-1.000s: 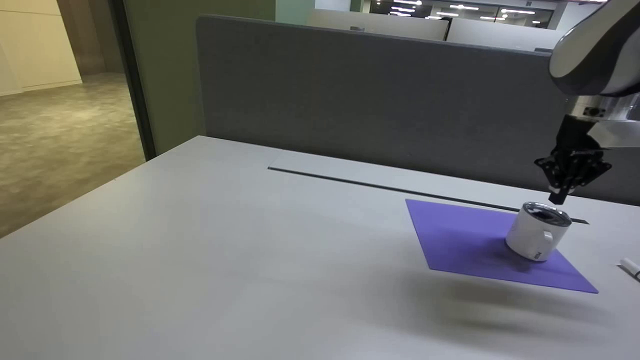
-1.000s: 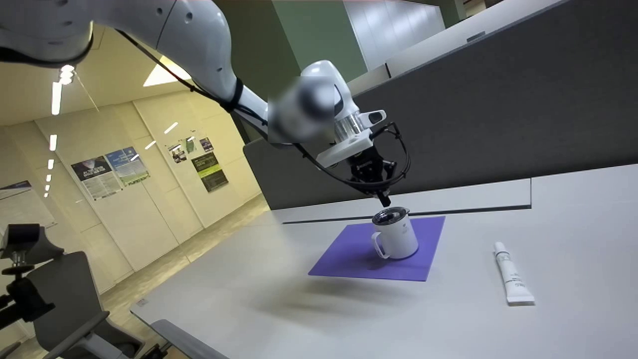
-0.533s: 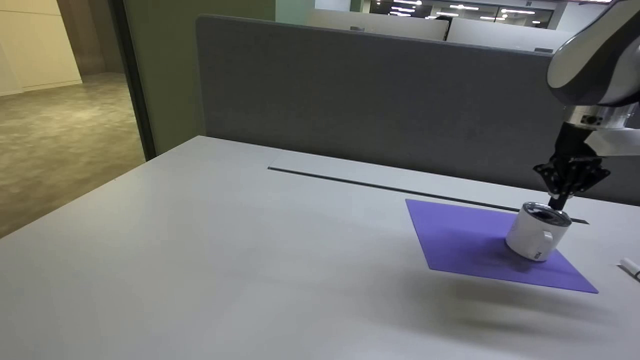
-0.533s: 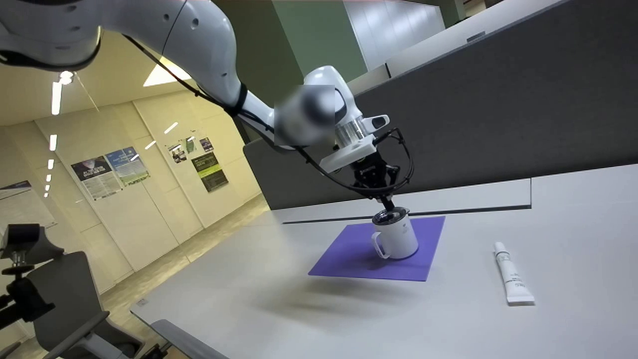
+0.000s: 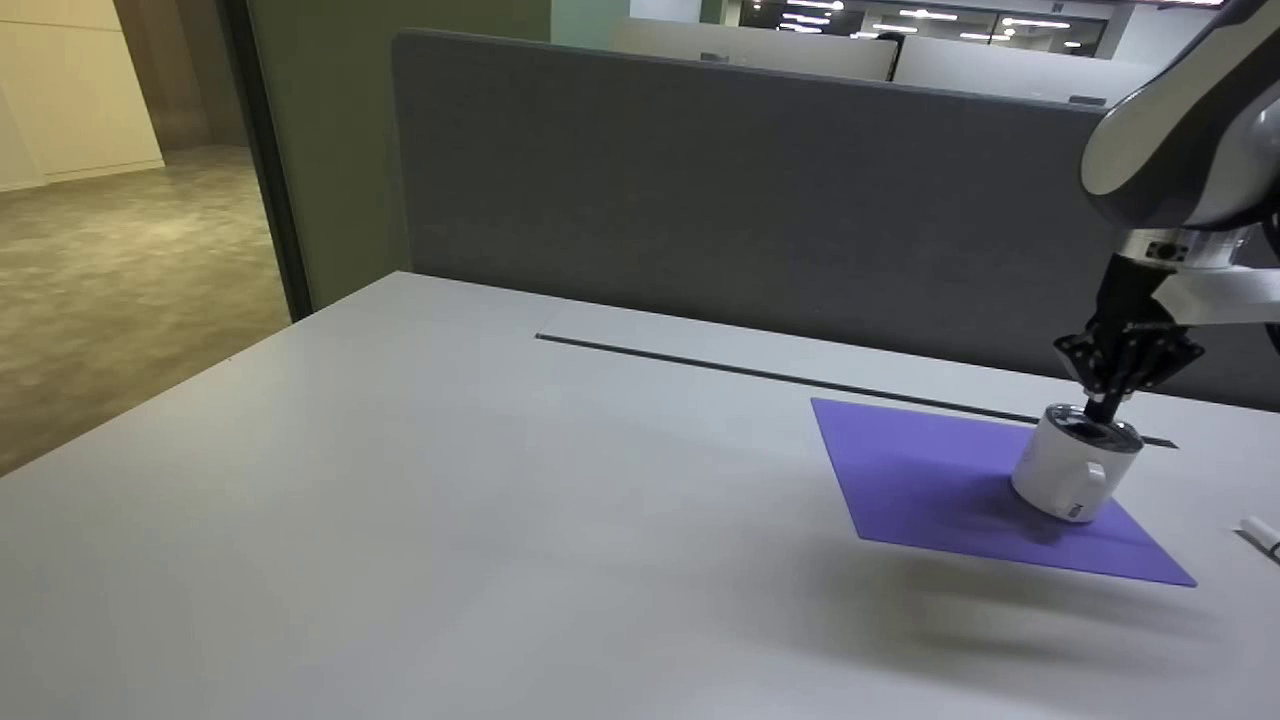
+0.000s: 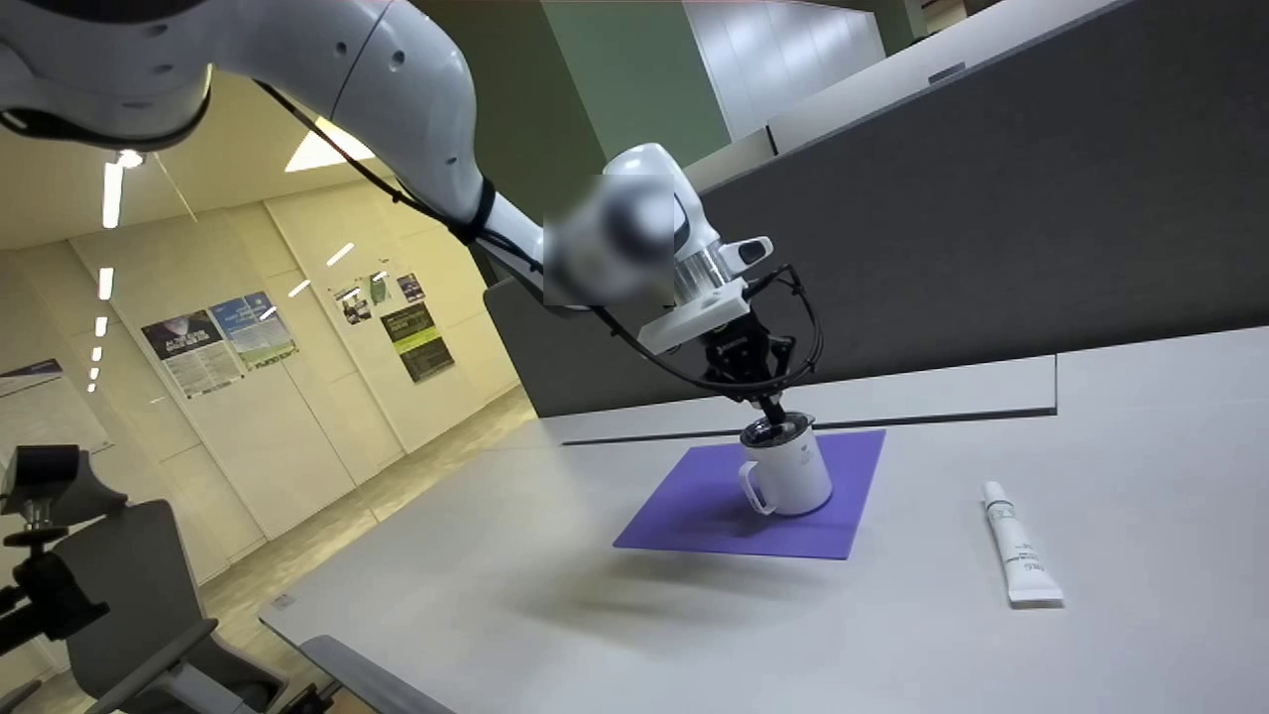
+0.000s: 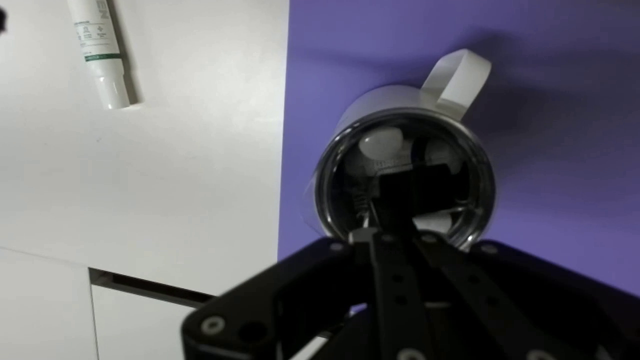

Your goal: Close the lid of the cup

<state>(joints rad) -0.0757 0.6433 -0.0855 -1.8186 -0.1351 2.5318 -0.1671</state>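
A white cup (image 5: pixel 1058 474) with a handle stands upright on a purple mat (image 5: pixel 930 480). It also shows in an exterior view (image 6: pixel 796 478) and in the wrist view (image 7: pixel 385 97). Its dark, see-through lid (image 7: pixel 382 145) sits in the shiny rim, and the lid shows in both exterior views (image 5: pixel 1072 421) (image 6: pixel 759 434). My gripper (image 5: pixel 1101 414) is shut with nothing seen between its fingers. It points down with its fingertips at the lid's top; I cannot tell whether they touch. In the wrist view the gripper (image 7: pixel 397 217) hides part of the lid, and reflections blur the dark patch there.
A white tube (image 6: pixel 1019 550) lies on the white table (image 6: pixel 892 625), apart from the mat. A grey partition (image 5: pixel 700 190) stands along the table's back edge. A dark slot (image 5: pixel 720 368) runs in the tabletop before it. A black cable (image 6: pixel 808 327) loops beside the gripper.
My gripper has moved down to the lid's top and then slightly across over it. It stays shut. The cup, mat and tube have not moved.
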